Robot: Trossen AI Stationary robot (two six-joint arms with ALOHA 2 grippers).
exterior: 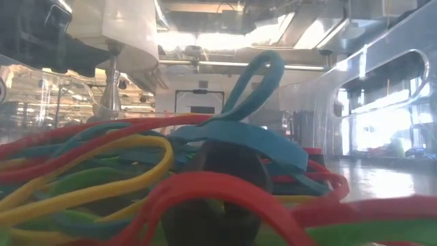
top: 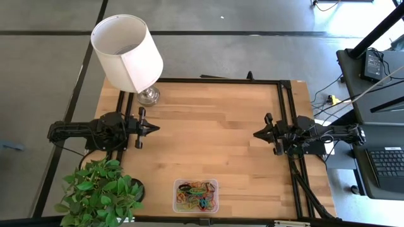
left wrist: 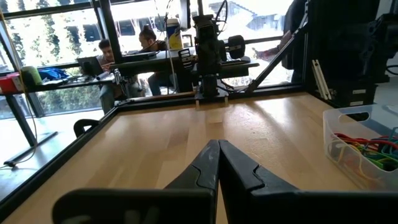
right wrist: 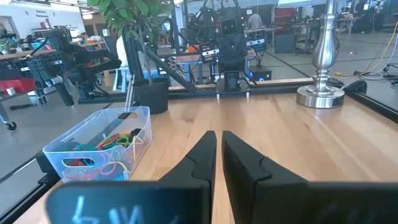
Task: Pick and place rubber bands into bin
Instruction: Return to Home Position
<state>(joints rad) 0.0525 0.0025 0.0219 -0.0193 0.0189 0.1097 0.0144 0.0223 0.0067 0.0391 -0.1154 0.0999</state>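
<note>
The clear plastic bin (top: 196, 195) sits at the table's near edge, mid-width, and holds a heap of red, green, yellow and blue rubber bands (top: 196, 195). They fill the low view as close loops (exterior: 171, 178), and show in the bin in the left wrist view (left wrist: 367, 149) and the right wrist view (right wrist: 106, 146). My left gripper (top: 156, 128) is shut and hovers at the table's left side. My right gripper (top: 255, 134) is shut at the right side. Both point toward the table's middle and hold nothing.
A lamp with a white shade (top: 127, 52) stands on its metal base (top: 149, 95) at the far left corner. A potted plant (top: 101, 192) is at the near left corner. Bare wood lies between the two grippers (top: 208, 126). People sit beyond the table (left wrist: 124, 53).
</note>
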